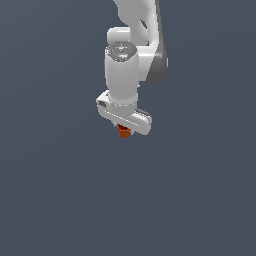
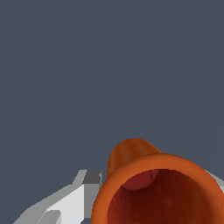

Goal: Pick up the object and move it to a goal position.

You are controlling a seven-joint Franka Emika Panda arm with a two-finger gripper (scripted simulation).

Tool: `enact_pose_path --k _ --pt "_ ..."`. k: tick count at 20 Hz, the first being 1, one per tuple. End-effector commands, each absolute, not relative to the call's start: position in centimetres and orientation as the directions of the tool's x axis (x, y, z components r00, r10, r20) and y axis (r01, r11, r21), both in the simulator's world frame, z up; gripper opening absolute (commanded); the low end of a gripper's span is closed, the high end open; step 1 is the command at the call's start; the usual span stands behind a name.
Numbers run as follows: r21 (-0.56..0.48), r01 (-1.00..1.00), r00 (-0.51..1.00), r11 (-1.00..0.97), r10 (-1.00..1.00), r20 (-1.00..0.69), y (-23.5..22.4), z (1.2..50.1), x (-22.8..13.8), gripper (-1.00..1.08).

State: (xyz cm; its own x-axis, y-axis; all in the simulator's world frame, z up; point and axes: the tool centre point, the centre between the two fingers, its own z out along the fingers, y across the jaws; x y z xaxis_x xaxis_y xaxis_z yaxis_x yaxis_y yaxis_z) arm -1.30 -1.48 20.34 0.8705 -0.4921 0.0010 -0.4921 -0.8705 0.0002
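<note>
The object is a small orange-red cup (image 1: pixel 123 132) with a darker inside. It shows just below my white gripper (image 1: pixel 123 128) in the exterior view, mostly hidden by the hand. In the wrist view the cup (image 2: pixel 131 157) fills the near part of the picture, with its open mouth facing the camera. It sits between my gripper's (image 2: pixel 151 188) jaws. One grey-white finger (image 2: pixel 81 192) presses against its side, and the edge of the other finger (image 2: pixel 217 180) shows at the opposite side. The gripper is shut on the cup.
A plain dark grey-blue surface (image 1: pixel 60 190) lies all around. No other objects, edges or goal marker are in view. The arm's white links (image 1: pixel 135 45) rise toward the top of the exterior view.
</note>
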Motion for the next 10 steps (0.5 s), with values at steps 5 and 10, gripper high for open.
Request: enact_pose_path --k 5,10 --pt "0.0 -0.492 0.871 -0.871 -0.492 0.001 -2.2 25.5 1.5 -1.0" --pt "0.0 -0.492 0.871 -0.871 -0.492 0.0 -2.5 28.1 3.1 -1.0"
